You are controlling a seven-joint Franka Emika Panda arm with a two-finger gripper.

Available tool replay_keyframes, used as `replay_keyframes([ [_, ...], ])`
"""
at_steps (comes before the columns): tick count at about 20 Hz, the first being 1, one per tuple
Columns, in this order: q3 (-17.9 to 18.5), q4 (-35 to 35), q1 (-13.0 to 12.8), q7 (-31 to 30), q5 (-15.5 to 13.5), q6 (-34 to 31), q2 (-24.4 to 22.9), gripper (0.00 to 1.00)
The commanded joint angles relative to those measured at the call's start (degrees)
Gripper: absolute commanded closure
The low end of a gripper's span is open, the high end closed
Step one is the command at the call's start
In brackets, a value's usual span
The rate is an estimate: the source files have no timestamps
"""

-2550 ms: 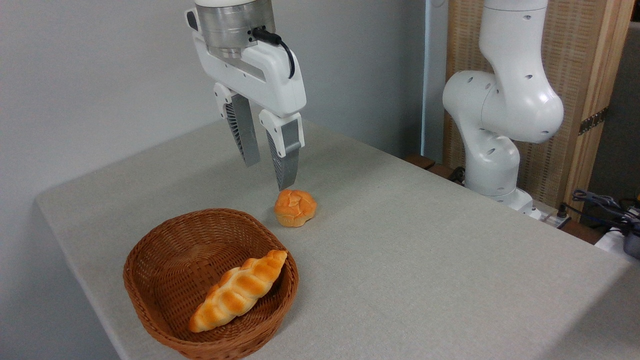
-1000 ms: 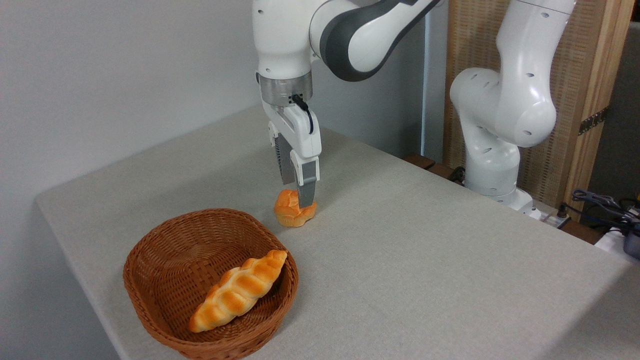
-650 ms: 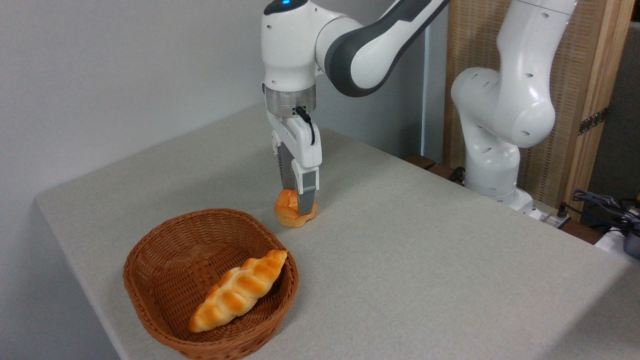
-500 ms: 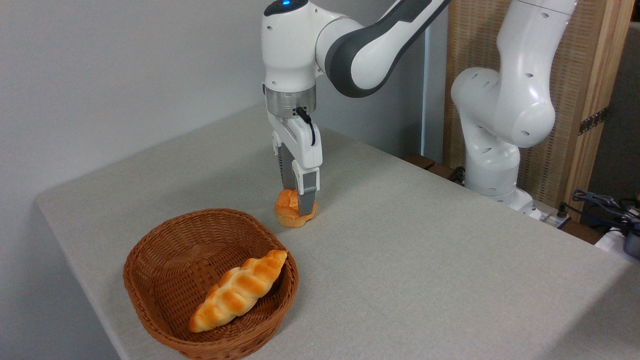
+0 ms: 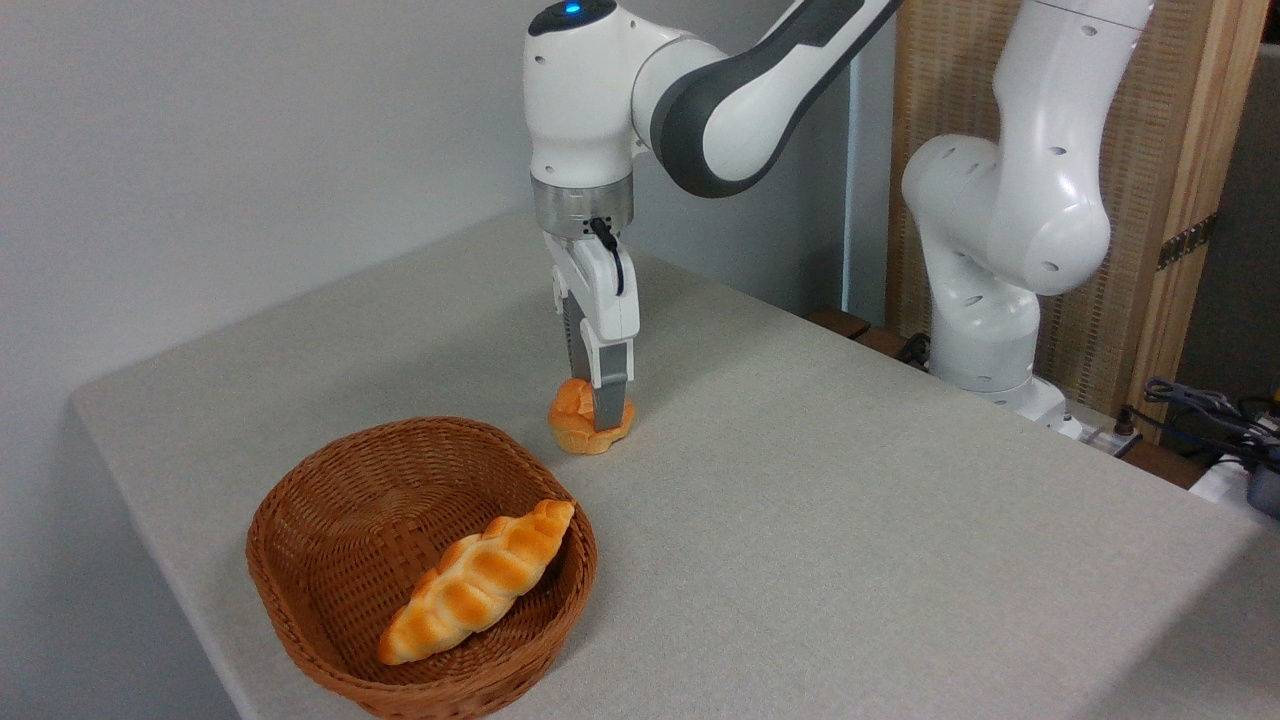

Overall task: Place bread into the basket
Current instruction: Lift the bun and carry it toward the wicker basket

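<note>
White robot arm [image 5: 1000,200] with rounded glossy segments and dark grey joint bands. A silver metal ring, black cable, and blue light sit above grey fingers [image 5: 609,385].

Changes recorded:

- Gripper [image 5: 597,412]: earlier it hung high above the table with its fingers spread wide, tips clear of the bun. Now lowered, pointing straight down, the fingers still wide open at the bun's two sides, the near finger [image 5: 609,400] across its front face.
- Arm: wrist turned; the gripper now shows its narrow side where it earlier showed its broad face. More of the arm's upper links has entered view.
- Bun [image 5: 577,422]: fully exposed earlier; now partly covered by the near finger but looking as wide as before. In the last half second the gripper shifted only slightly.
</note>
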Motion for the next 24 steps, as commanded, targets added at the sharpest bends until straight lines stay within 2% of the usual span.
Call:
replay_keyframes([
  [1,2.27,-0.78,-0.97,1.19,-0.44,1.07,-0.23,0.65],
  [4,2.45,-0.43,-0.97,1.19,-0.53,0.54,-0.67,0.65],
  [7,4.64,0.09,-0.97,1.19,-0.61,-1.29,-2.42,0.65],
  [8,5.17,1.32,-0.97,1.19,-0.61,-3.39,-2.78,0.65],
  [11,6.49,9.04,-1.41,2.50,-0.53,-14.89,-1.99,0.65],
  [13,9.64,14.05,-1.50,3.04,-0.87,-18.87,-1.38,0.64],
  [16,10.62,20.47,-1.50,2.95,-1.49,-18.80,0.90,0.62],
  [18,10.62,24.16,-1.50,2.86,-4.37,-17.75,4.58,0.60],
  [20,10.62,28.91,-1.50,2.95,-6.49,-14.60,9.59,0.55],
  [22,10.54,30.59,-1.50,2.95,-6.94,-9.24,13.38,0.55],
  [24,10.36,30.68,-1.50,3.12,-6.77,-4.76,14.88,0.55],
])
